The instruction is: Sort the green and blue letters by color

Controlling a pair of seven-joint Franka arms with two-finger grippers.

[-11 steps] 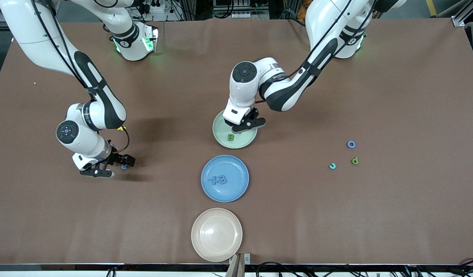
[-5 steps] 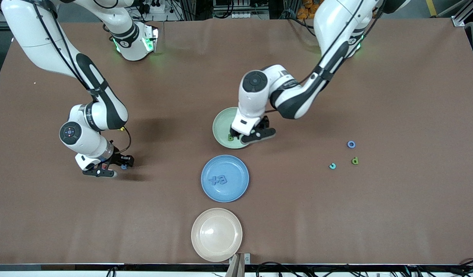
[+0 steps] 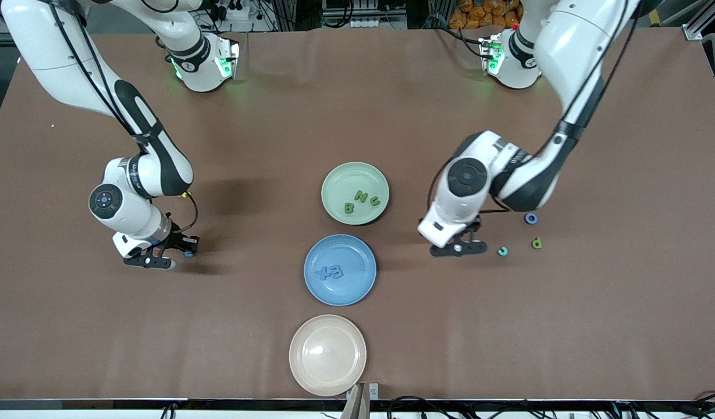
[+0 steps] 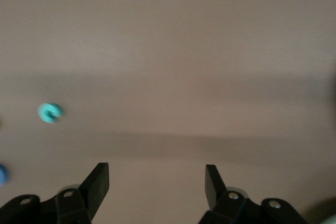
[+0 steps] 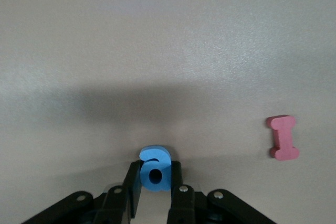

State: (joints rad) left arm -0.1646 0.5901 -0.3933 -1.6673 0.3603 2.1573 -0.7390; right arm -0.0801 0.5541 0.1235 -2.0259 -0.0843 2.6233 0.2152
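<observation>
- My right end effector (image 3: 162,255), low at the table (image 3: 596,326) twd right arm's end: fingers clamped on blue "a" (image 5: 155,168); pink "I" (image 5: 282,137) lies near.
- Green plate (image 3: 334,177) w/ B, N, U; blue plate (image 3: 316,256) w/ E, X; beige plate (image 3: 299,372) nearest cam.
- My left end effector (image 4: 156,182): fingers apart, holding nothing, over table beside teal letter (image 3: 502,251); blue O (image 3: 530,218), green P (image 3: 536,243) near.

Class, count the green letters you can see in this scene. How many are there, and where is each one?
4. Three, B, N and U, lie in the green plate; one green letter lies on the table near the left arm's end. None seems hidden.
</observation>
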